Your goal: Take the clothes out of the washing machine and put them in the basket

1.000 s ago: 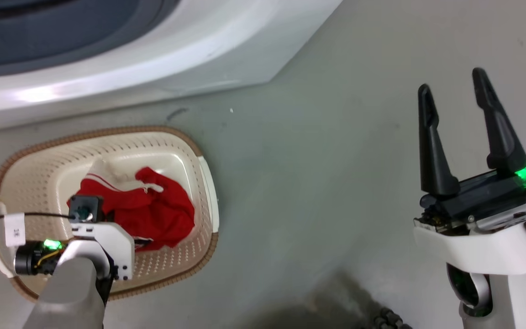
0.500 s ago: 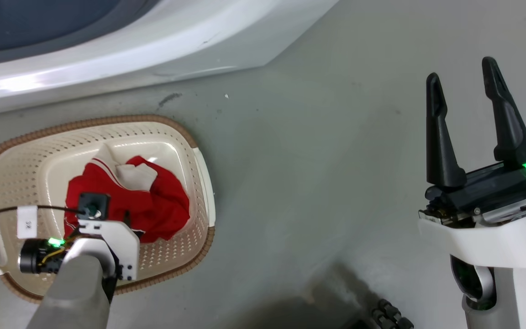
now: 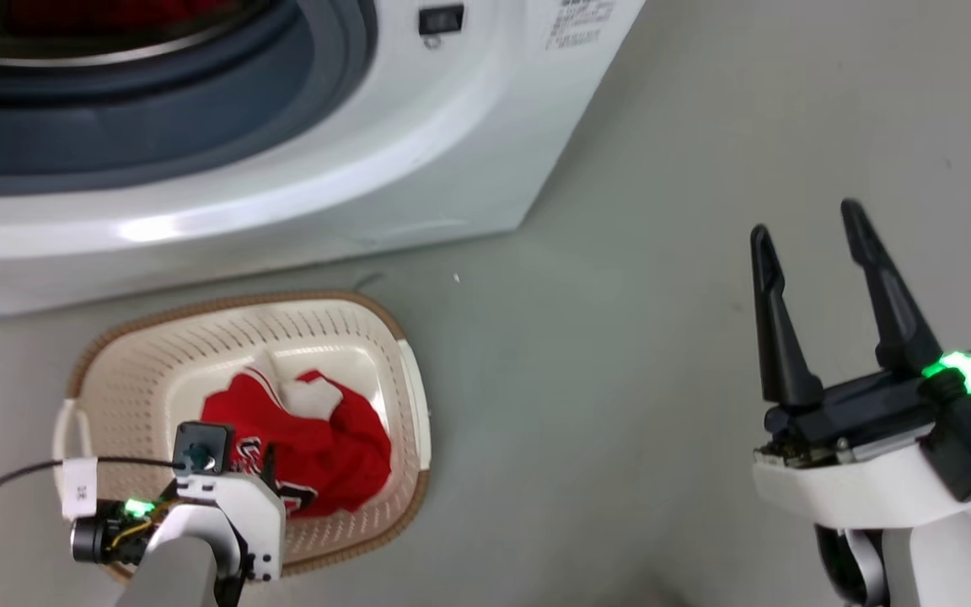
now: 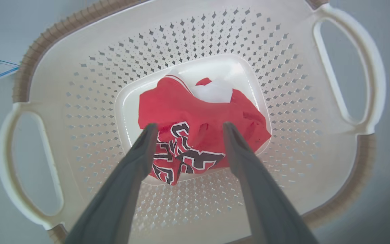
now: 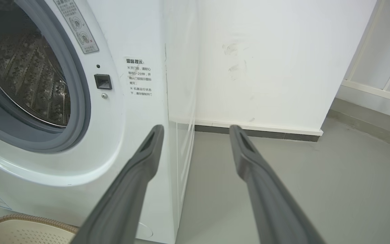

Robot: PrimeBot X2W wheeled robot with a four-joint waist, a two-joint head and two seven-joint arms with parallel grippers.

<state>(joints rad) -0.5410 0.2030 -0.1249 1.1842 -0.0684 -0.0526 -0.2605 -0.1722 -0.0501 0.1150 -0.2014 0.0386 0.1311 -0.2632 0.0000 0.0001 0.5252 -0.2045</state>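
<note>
My left pincer (image 4: 189,126) hangs released over the jersey (image 4: 181,112) in the basket (image 4: 80,84), probably clear of it. If a finger snags cloth as I lift, the jersey drags out. Right pincer (image 3: 806,219) gapes empty.

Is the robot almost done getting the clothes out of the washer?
Partly. A red jersey lies in the basket. Nothing is in hand: the left tool hangs open above it, and the right tool is open beside the washing machine. Left to do: red cloth shows inside the drum, likely another garment.
</note>
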